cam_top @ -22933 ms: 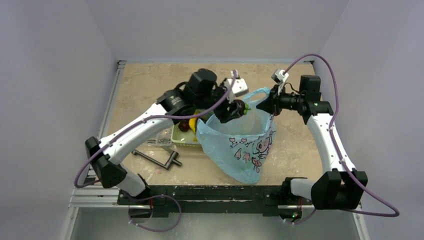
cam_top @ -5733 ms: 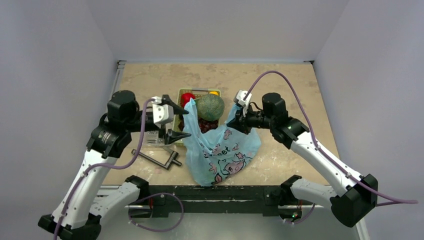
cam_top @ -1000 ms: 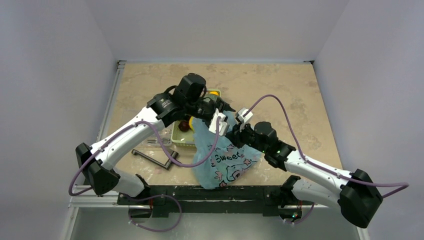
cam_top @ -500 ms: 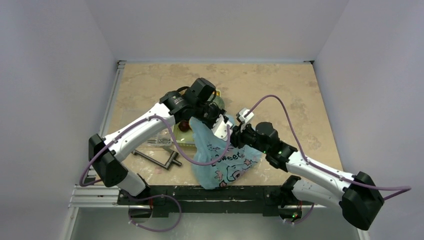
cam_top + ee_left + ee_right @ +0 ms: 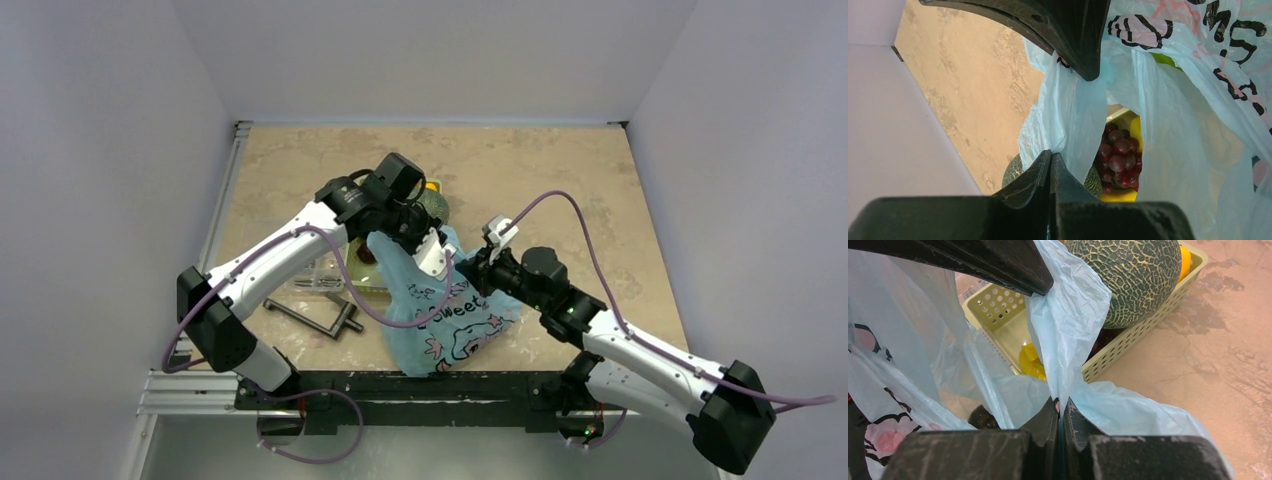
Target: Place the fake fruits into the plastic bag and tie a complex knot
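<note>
The light-blue plastic bag (image 5: 450, 320), printed "Sweet", slumps at the table's near middle. My left gripper (image 5: 440, 262) is shut on a fold of its rim (image 5: 1068, 115). My right gripper (image 5: 463, 272) is shut on another strip of the rim (image 5: 1063, 330), close beside the left one. Behind the bag, the netted melon (image 5: 1128, 275), dark grapes (image 5: 1118, 155), a yellow banana (image 5: 1030, 362) and a small orange (image 5: 1185, 260) lie in the green mesh basket (image 5: 1128, 347). A green piece (image 5: 1163, 59) shows through the bag's film.
A clear compartment box (image 5: 318, 280) and a dark metal L-shaped tool (image 5: 315, 318) lie left of the bag. The basket (image 5: 365, 275) stands against the bag's far left side. Bare tabletop (image 5: 580, 200) spreads to the right and far side.
My left gripper has dropped to the bag's mouth and shut on its rim. The right arm has moved down and toward the near side, still pinching its strip of the bag.
</note>
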